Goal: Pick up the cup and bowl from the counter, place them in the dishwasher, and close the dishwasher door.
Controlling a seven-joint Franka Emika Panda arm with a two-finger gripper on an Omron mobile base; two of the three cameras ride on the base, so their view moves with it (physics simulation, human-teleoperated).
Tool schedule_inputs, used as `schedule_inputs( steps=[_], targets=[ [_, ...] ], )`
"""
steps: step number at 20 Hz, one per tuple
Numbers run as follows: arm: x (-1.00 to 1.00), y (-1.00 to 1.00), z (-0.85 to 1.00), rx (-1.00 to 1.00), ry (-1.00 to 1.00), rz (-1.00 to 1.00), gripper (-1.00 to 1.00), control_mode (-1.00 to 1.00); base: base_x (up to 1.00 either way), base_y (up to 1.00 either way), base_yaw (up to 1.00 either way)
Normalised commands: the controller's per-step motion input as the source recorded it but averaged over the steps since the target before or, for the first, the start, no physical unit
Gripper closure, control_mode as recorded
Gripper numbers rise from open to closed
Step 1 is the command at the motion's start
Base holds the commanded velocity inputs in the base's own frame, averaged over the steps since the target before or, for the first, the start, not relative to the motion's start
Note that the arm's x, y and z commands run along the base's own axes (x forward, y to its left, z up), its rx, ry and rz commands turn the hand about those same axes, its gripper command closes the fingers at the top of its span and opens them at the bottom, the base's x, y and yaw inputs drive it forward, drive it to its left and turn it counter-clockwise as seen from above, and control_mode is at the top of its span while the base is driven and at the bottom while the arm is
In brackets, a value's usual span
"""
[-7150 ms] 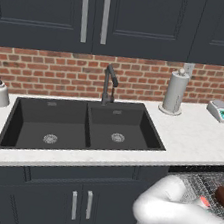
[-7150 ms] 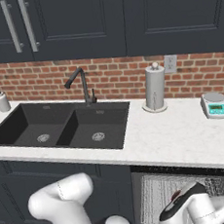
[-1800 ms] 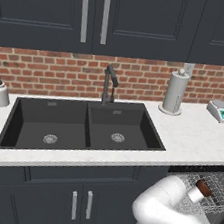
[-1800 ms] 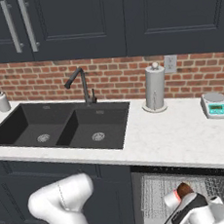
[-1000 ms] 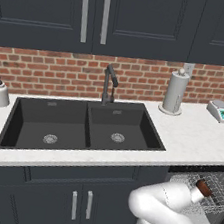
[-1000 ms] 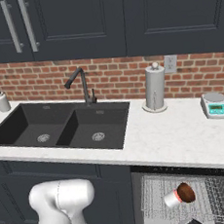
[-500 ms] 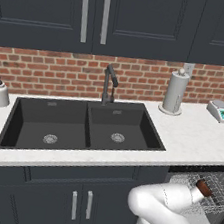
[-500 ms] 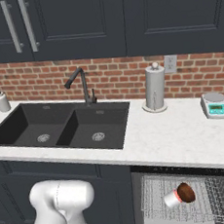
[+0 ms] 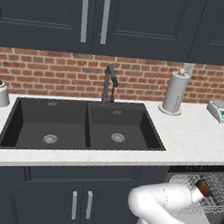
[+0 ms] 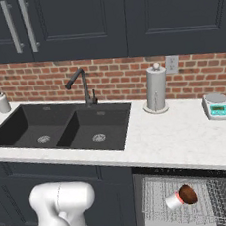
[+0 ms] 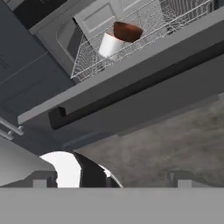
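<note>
Cup (image 10: 173,200): on its side in dishwasher rack (image 10: 158,194), touching bowl (image 10: 187,194); both look light, rigid, slick.
Dishwasher door (image 11: 127,87): lowered, stiff, likely heavy; push its outer edge.
Your gripper (image 11: 109,183): wide, empty, below the door.

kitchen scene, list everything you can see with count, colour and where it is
cup: one, whitish, on its side in the rack
bowl: one, reddish-brown, against the cup
wire rack: one, grey, pulled out of the dishwasher
dishwasher door: one, charcoal, open
counter: one, white
double sink: one, black
faucet: one, dark, behind the sink
paper-towel roll: one, white
kitchen scale: one, white and teal
soap bottle: one, whitish
arm: one, white; fingers open
</note>
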Motion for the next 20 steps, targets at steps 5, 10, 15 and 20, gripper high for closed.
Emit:
schedule_inputs(
  steps=[5, 10, 15, 20],
  targets=[
    [0.56, 0.12, -0.98, 0.23, -0.35, 0.00, -1.00, -1.00, 0.00, 0.00, 0.00],
    [0.65, 0.09, -0.95, 0.22, -0.37, 0.00, -1.00, -1.00, 0.00, 0.00, 0.00],
    [0.81, -0.02, -0.87, 0.22, -0.32, 0.00, -1.00, -1.00, 0.00, 0.00, 0.00],
    [1.00, -0.06, -0.93, 0.15, -0.20, -0.01, -1.00, -1.00, 0.00, 0.00, 0.00]
  ],
)
